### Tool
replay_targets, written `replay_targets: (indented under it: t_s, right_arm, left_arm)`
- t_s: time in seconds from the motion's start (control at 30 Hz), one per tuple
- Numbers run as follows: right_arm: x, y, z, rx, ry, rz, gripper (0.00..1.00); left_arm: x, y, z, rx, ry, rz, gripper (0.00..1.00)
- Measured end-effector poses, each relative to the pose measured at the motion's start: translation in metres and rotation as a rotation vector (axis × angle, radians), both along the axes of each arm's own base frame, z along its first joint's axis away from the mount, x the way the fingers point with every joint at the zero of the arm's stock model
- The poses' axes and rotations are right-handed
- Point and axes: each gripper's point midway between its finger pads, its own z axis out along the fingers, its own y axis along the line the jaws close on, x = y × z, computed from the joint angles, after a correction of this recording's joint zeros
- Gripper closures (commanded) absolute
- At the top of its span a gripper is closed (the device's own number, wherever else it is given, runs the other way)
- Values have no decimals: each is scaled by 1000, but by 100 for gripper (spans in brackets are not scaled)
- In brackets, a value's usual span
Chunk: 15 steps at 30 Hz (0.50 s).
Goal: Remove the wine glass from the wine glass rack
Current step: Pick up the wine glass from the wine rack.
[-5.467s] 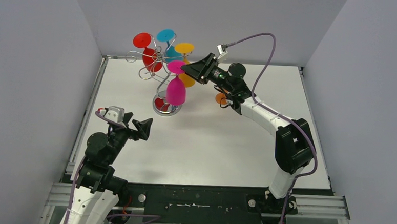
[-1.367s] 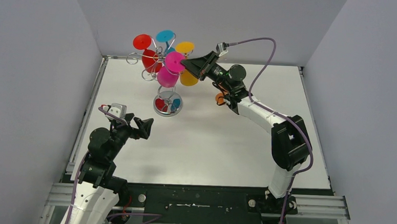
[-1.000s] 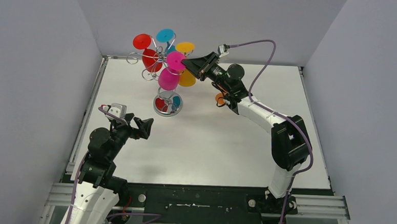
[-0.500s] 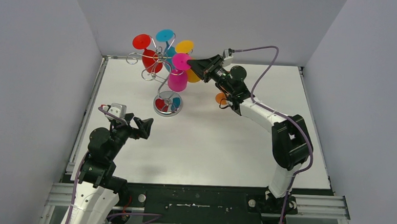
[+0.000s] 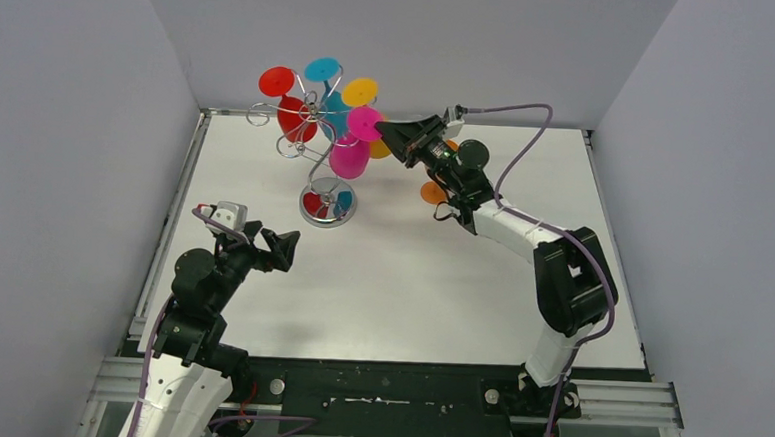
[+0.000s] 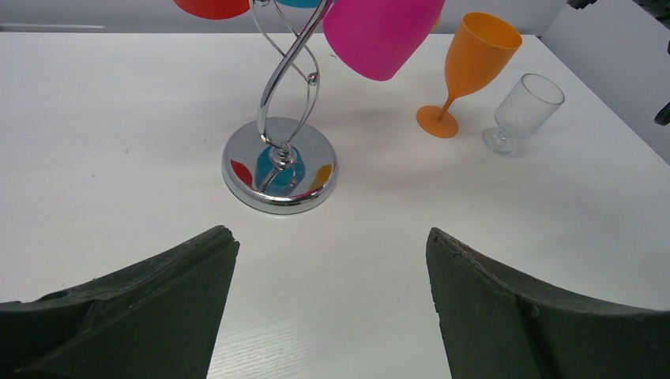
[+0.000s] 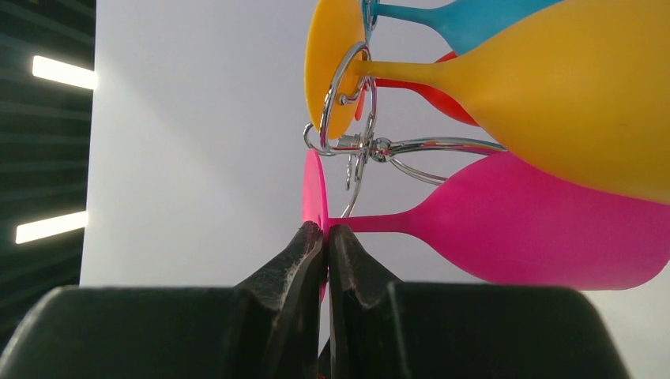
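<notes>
One pink wine glass [image 7: 553, 229] has its foot in right claw [image 7: 326, 231].

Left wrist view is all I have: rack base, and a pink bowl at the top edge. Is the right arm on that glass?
Observer: Yes. The right gripper is shut on the edge of the pink glass, pinching its round foot.
Operator: Glass hanging straight?
Observer: No. In the top view it is foot up and bowl down, leaning, with the foot toward the gripper and the bowl nearer the rack.
Operator: Anything crowding it up there?
Observer: A yellow glass hangs right beside it, its stem through one of the rack's wire loops close to the pink foot.
</notes>
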Motion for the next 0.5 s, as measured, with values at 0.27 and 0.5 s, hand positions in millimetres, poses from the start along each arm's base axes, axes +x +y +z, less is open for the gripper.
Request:
replay_targets:
  t_s: [0.27,0.5]
  right_arm:
    - [-15,-7,2,19,-2,10,100]
    - [-31,-13,3,29,-7,34,100]
  left_arm:
    - [0,-1,-1,0,3,-3,12]
    - [0,-2,-1,-3,8,-7,12]
